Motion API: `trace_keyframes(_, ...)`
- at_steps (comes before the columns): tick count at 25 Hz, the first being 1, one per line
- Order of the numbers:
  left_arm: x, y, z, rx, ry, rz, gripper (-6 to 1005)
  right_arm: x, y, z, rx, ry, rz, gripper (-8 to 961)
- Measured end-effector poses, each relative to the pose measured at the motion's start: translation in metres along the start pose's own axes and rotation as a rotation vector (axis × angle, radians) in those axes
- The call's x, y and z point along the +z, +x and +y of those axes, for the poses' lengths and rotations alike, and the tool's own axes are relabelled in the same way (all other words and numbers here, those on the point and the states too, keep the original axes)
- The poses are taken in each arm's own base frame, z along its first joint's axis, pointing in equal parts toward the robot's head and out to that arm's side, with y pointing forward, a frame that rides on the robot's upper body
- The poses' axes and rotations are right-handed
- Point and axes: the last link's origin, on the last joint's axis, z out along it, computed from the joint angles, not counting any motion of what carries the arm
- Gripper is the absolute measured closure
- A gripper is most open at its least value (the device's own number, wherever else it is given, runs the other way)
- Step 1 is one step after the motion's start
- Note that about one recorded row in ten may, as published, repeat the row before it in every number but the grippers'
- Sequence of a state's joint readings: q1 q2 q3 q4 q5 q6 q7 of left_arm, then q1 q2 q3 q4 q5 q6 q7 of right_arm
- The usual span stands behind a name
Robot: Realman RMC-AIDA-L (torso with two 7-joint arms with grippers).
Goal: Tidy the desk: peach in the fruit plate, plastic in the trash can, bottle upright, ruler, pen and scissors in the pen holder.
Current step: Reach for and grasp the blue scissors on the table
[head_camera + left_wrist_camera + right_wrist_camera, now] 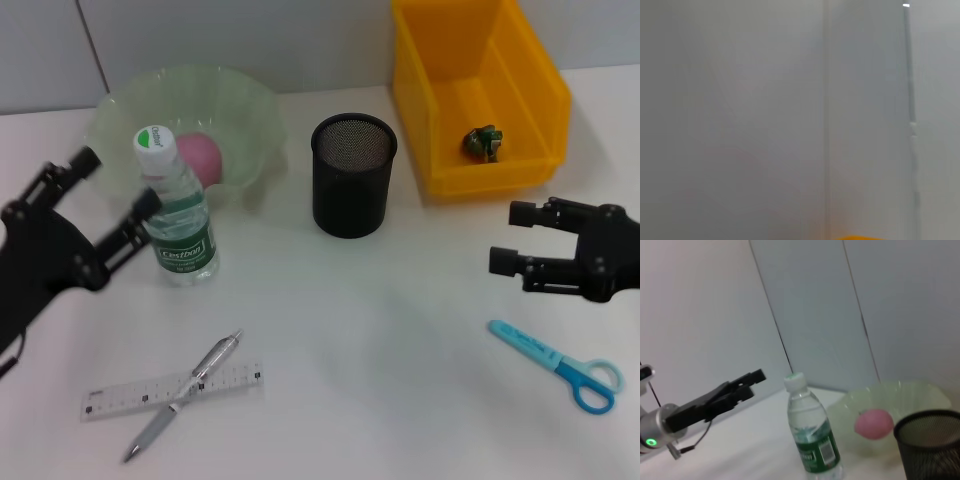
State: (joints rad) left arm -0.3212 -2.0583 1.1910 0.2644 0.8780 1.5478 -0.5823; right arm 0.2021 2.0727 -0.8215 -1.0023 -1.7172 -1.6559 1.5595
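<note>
The clear bottle [182,222] with a green label stands upright in front of the pale green fruit plate [240,105], which holds the pink peach [198,155]. My left gripper [120,180] is open just left of the bottle, one fingertip close to its side. Crumpled plastic [483,141] lies in the yellow trash can [545,95]. The pen [185,393] lies across the clear ruler [120,397] at the front left. Blue scissors [560,365] lie front right, just below my open right gripper [505,237]. The black mesh pen holder [352,175] stands mid-table. The right wrist view shows the bottle [812,440], peach [873,423] and left gripper [752,384].
White tabletop with a grey wall behind. The left wrist view shows only the wall and a sliver of the yellow bin [855,237]. The pen holder [930,440] sits beside the plate [900,392] in the right wrist view.
</note>
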Motion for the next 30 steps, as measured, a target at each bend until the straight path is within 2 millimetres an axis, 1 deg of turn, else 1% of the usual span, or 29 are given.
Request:
trace_keyframes(3,-0.005,-0.004,0.012,0.012,-0.065,-0.023,201,-0.005,-0.016,-0.001,0.016,0.026,0.075,126)
trace_keyframes(6,-0.007,-0.008,0.023,0.027,-0.114,-0.044,201,-0.008,-0.029,-0.003,0.057,0.075,0.159,126)
trace_keyframes(8,-0.007,-0.009,0.025,0.029,-0.127,-0.049,201,-0.009,-0.038,-0.005,0.086,0.103,0.219,126)
trace_keyframes(9,-0.007,-0.012,0.031,0.027,-0.154,-0.063,201,-0.009,-0.042,-0.006,0.102,0.122,0.269,127)
trace_keyframes(13,-0.005,-0.016,0.036,0.023,-0.179,-0.082,201,-0.008,-0.057,-0.009,0.162,0.208,0.422,127)
trace_keyframes(16,-0.004,-0.019,0.038,0.020,-0.190,-0.097,201,-0.011,-0.068,-0.013,0.227,0.294,0.515,127)
trace_keyframes(19,-0.002,-0.020,0.040,0.019,-0.196,-0.104,201,-0.018,-0.077,-0.013,0.214,0.376,0.615,127)
trace_keyframes(23,0.000,-0.022,0.040,0.020,-0.198,-0.117,201,-0.020,-0.083,-0.006,0.178,0.401,0.697,127)
trace_keyframes(30,0.004,-0.027,0.041,0.017,-0.202,-0.147,201,-0.015,-0.081,-0.001,0.138,0.371,0.740,127)
